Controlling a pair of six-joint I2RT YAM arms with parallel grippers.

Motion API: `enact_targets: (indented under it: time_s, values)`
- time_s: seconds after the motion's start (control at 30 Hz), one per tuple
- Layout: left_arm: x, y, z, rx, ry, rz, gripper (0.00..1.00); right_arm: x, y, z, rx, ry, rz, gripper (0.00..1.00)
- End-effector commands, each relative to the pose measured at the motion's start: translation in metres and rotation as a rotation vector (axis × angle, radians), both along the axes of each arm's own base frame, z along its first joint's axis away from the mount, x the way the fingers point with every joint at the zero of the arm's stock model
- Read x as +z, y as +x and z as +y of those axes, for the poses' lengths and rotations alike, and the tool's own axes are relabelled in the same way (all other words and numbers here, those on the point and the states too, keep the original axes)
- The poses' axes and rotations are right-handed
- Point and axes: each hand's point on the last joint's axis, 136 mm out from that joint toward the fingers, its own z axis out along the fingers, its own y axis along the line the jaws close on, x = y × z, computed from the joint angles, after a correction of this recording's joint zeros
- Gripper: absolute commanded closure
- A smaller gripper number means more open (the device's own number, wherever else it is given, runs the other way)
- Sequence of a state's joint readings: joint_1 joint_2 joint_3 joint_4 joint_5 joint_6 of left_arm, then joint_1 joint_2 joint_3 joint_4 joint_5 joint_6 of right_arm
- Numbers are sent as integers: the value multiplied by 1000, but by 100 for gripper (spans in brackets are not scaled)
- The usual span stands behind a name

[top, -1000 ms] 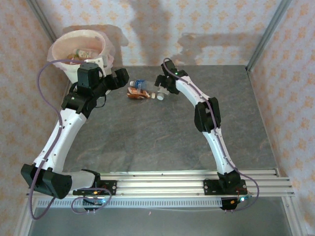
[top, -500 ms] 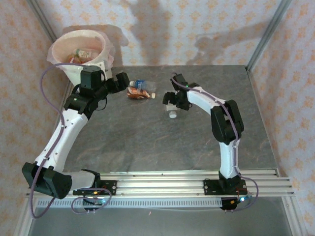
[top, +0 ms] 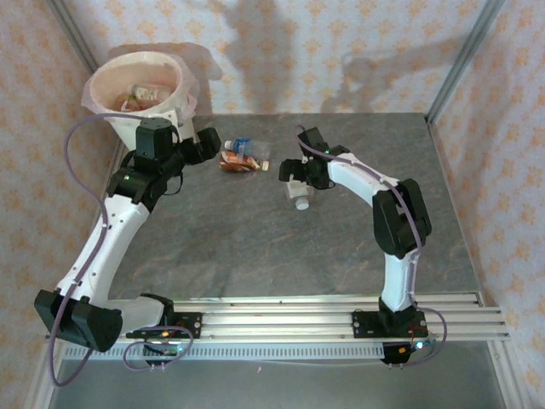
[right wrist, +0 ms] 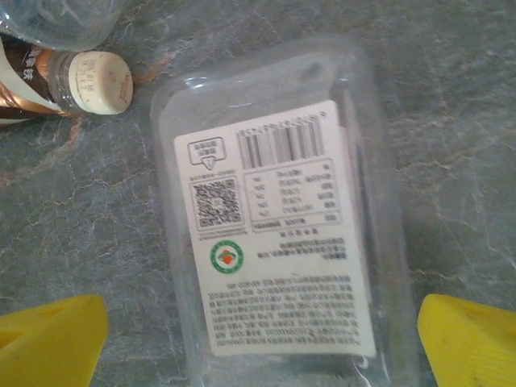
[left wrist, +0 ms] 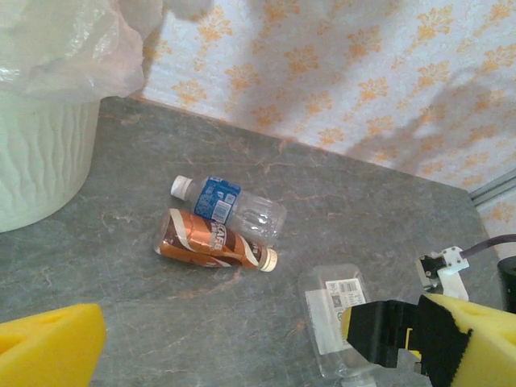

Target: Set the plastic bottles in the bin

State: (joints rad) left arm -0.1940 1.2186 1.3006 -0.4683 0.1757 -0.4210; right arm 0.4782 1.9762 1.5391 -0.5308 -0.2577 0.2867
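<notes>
Partway: bin (left wrist: 36, 161) holds several bottles (top: 140, 92), three remain out. The right gripper (right wrist: 258, 347) is spread astride the white-label bottle (right wrist: 278, 242); left gripper (left wrist: 250, 347) spread, blue-label bottle (left wrist: 230, 208) and brown-label bottle (left wrist: 211, 240) ahead of it.

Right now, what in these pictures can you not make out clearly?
Bottles inside the bin: too small to count, top view.
Clear labelled container: one end cut off by the bottom edge, right wrist view; label print too small to read.
Brown bottle: body cut off by the left edge, right wrist view.
</notes>
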Motion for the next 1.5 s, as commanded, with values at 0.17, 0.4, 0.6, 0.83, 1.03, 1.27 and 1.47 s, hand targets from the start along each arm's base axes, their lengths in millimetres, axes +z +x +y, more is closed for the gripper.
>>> enact_targets:
  time_s: [0.17, 0.4, 0.6, 0.83, 1.03, 1.27, 1.47]
  values:
    - [-11, -6, 8, 38, 15, 29, 0, -17, 2, -5, 65, -189, -17, 1]
    - [-17, -1, 8, 42, 13, 48, 0, -22, -3, -12, 44, -284, -37, 1]
    - [-21, 3, 7, 44, 18, 60, 0, -35, -14, -5, 82, -261, -2, 1]
    - [-28, 8, 6, 41, 20, 84, 0, -47, -18, 0, 107, -243, 22, 1]
    - [-31, 12, 3, 28, 18, 92, 0, -52, -17, -4, 101, -263, 23, 5]
    - [-39, 20, -14, -26, -64, 97, 0, -15, -9, -4, 91, -225, -125, 25]
    - [-47, 19, -68, -217, -308, 105, 0, 56, -10, 8, 87, -60, -291, 29]
